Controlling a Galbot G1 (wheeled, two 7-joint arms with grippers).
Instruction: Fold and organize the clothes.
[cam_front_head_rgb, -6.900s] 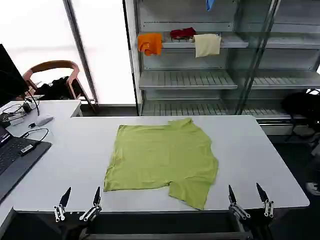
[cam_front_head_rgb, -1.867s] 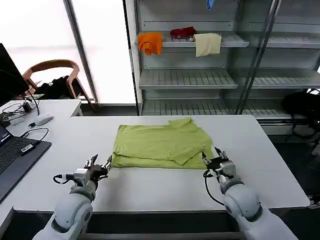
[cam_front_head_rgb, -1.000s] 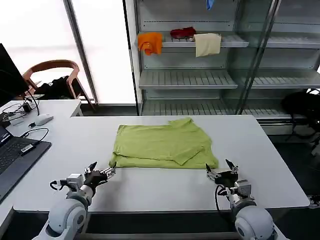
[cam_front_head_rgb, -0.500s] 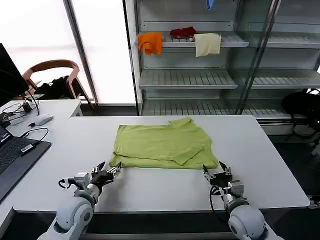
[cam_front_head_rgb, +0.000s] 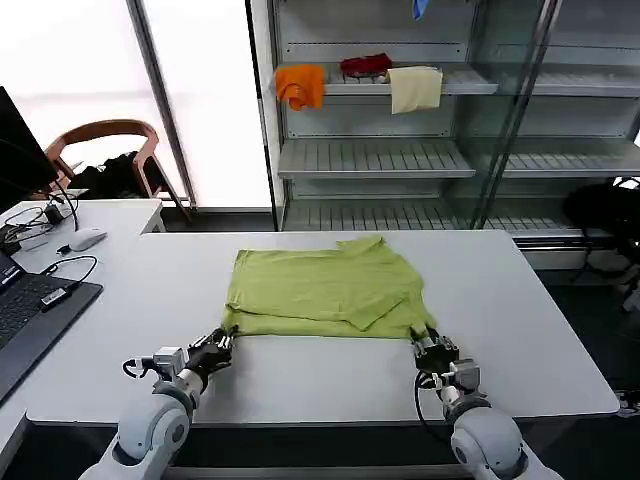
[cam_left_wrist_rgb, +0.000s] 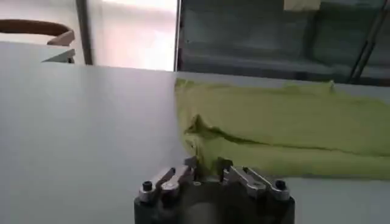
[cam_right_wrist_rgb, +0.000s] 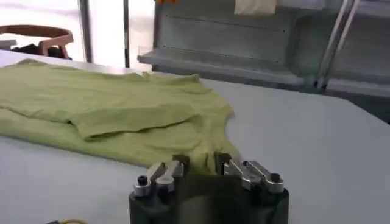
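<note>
Both grippers sit low at my T-shirt's (cam_front_head_rgb: 325, 292) near fold: left gripper (cam_front_head_rgb: 222, 341) and right gripper (cam_front_head_rgb: 428, 341) each pinch a corner, fingers closed on cloth. It lies half-folded mid-table (cam_front_head_rgb: 520, 300). I judge it light, limp, prone to sag, best held by these corners. Shelves (cam_front_head_rgb: 375, 160) stand behind; a laptop (cam_front_head_rgb: 30, 310) sits leftward.

Head high, looking down; wrist views low, close; shared T-shirt (cam_front_head_rgb: 325, 292).
</note>
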